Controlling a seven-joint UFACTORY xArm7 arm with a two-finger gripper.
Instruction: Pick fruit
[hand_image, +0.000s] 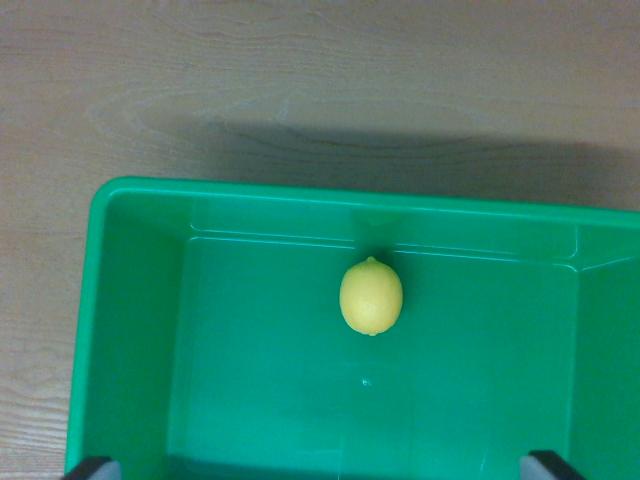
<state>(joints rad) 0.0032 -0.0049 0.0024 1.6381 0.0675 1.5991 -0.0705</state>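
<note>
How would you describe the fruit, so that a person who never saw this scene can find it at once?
Look for the green plastic bin that stands on the wooden table. On its floor, close to the wall at the top of the wrist view, lies a single lemon. It is small, oval and bright yellow, and nothing else lies in the bin.

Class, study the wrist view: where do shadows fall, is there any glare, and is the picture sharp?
In the wrist view, a broad soft shadow lies on the wooden table beyond the green bin; the lemon casts a small shadow toward the far wall; faint sheen on the bin floor; the picture is slightly soft overall, with the end effector tips dark at the bottom corners.
</note>
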